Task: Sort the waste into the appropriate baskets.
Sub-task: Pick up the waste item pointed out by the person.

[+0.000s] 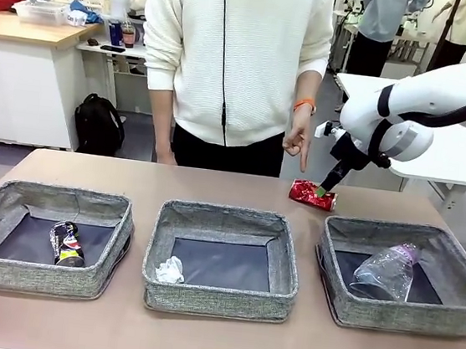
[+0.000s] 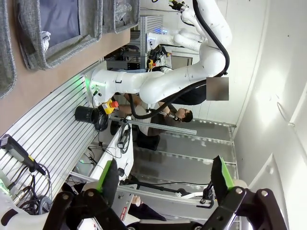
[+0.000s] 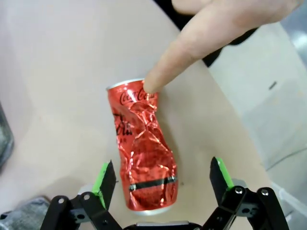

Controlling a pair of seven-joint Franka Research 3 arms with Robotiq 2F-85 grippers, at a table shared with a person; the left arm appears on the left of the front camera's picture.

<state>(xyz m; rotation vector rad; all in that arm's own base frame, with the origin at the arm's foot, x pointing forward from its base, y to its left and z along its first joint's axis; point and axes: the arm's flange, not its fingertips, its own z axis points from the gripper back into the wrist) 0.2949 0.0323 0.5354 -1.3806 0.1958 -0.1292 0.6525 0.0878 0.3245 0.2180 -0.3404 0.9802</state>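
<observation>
**Three baskets part-filled, crushed red can on the table under your right gripper**

You have three grey baskets in a row across the near side of the table. The left basket (image 1: 41, 233) holds the dark drink can (image 1: 66, 244), lying near its front wall. The middle basket (image 1: 222, 257) holds the white paper wad (image 1: 170, 270) in its front left corner. The right basket (image 1: 403, 274) holds a clear plastic bottle (image 1: 386, 272), lying on its side.

The red can (image 1: 312, 195), dented and crumpled, lies on its side on the bare table (image 1: 214, 341) beyond the right basket, near the far edge. Your right gripper (image 1: 324, 191) is poised directly at it. In the right wrist view the can (image 3: 144, 153) runs lengthways between the two green-padded fingers, its lower end nearest the gripper (image 3: 163, 175). The jaws stand wide apart with clear table showing on either side of the can, so you have nothing gripped.

The person's hand (image 1: 297, 140) hangs just above the can with one finger pointing down; from the wrist camera that fingertip (image 3: 153, 84) appears to touch the can's top rim.

Your left gripper (image 2: 160, 179) is spread fully and carries nothing; it looks out past the table edge toward the right arm's base.
</observation>
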